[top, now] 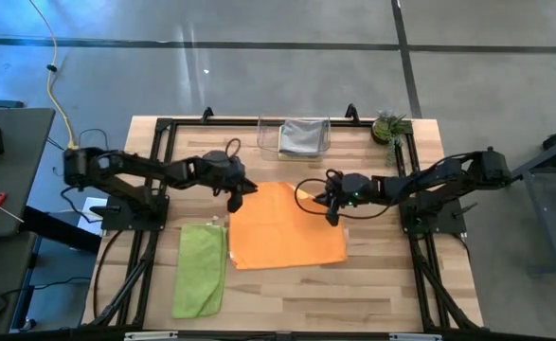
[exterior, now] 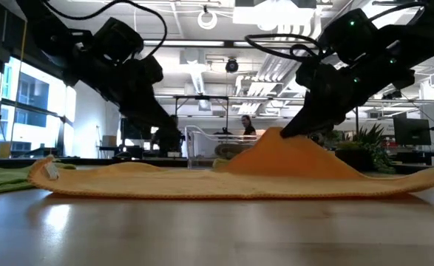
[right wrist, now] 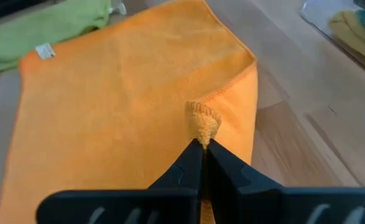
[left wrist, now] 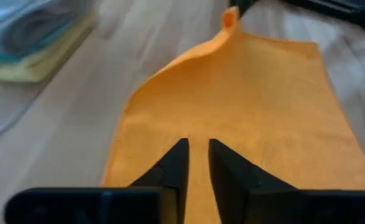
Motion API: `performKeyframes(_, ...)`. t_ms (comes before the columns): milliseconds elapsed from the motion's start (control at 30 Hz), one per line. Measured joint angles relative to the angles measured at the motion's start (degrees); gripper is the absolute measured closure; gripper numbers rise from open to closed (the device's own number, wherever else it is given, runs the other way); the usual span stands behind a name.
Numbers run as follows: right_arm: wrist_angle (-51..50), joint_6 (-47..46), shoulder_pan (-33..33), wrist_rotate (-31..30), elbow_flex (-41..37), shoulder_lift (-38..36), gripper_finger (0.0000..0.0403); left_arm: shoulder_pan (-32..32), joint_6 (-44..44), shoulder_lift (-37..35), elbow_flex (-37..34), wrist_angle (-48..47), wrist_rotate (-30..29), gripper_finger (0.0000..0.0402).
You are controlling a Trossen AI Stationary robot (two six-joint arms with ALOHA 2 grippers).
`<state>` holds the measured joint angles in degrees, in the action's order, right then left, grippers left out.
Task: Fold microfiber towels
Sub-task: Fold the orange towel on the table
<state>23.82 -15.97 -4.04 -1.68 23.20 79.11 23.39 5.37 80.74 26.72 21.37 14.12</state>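
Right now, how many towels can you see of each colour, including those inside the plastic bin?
Orange towel: 1
Lime green towel: 1
Grey towel: 1, in the clear bin
Teal towel: 1
Yellow towel: 1
Total: 5

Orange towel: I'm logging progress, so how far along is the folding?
Done: towels sit stacked in the clear bin. In hand: the right gripper is shut on the orange towel, pinching up its edge; the left gripper hovers slightly open over it. Left: the lime green towel lies beside it.
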Motion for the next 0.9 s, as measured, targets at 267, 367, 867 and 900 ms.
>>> performKeyframes(267,-0.1,3.18,0.09,-0.51,0.0,0.0,0.0399,4.8,4.62,-10.35,-0.02,-20.35,-2.11,0.0277)
performKeyframes(367,-0.2,4.63,0.1,-0.51,0.0,0.0,0.0399,6.34,5.54,-10.71,0.0,-24.08,-1.5,0.026)
performKeyframes(867,-6.72,17.51,7.32,-4.08,0.0,0.0,0.0384,9.68,4.48,-8.11,0.0,-21.14,-1.24,0.0245)
performKeyframes(900,-7.19,17.53,7.68,-4.08,0.0,0.0,0.0377,9.68,4.49,-8.1,-0.01,-21.07,-1.24,0.0245)
